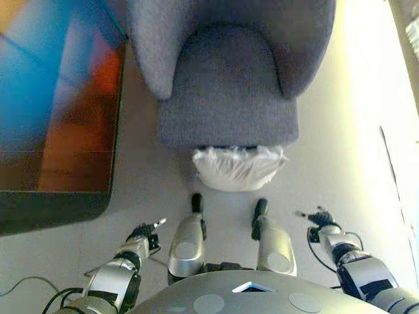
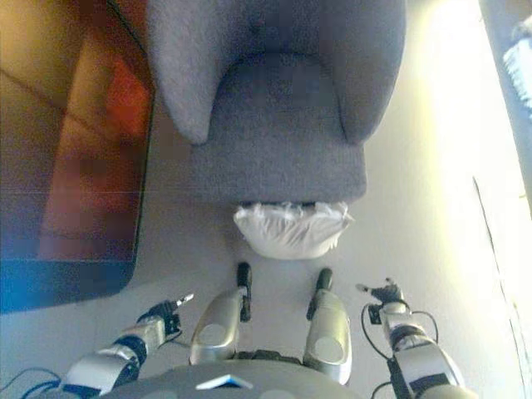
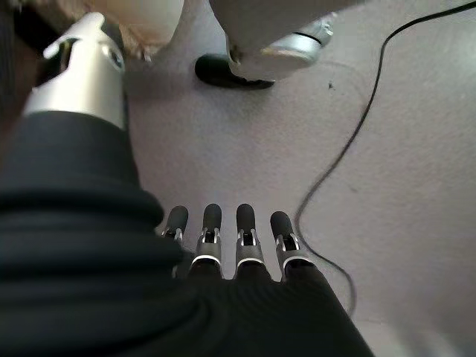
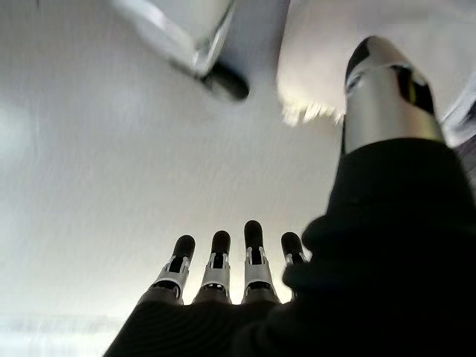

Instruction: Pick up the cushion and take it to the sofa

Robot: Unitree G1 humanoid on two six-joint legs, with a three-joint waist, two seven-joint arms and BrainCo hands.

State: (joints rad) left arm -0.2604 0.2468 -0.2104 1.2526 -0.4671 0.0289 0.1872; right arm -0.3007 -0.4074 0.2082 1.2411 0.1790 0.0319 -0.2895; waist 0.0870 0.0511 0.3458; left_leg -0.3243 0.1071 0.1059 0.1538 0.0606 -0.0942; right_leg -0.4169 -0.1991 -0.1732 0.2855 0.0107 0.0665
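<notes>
A white cushion (image 1: pixel 239 167) lies on the pale floor against the front edge of a grey armchair-style sofa (image 1: pixel 228 91), partly tucked under its seat. My left hand (image 1: pixel 145 233) hangs low at the lower left, well short of the cushion, its fingers (image 3: pixel 212 230) straight and holding nothing. My right hand (image 1: pixel 319 219) hangs at the lower right, also apart from the cushion, fingers (image 4: pixel 251 245) straight and empty. In the right wrist view a corner of the cushion (image 4: pixel 312 67) shows past the thumb.
A dark low table with a glossy top (image 1: pixel 55 111) stands at the left, its edge close to the sofa. Pale floor (image 1: pixel 340 170) stretches to the right of the sofa, with a dark seam line (image 1: pixel 393 176) running along it.
</notes>
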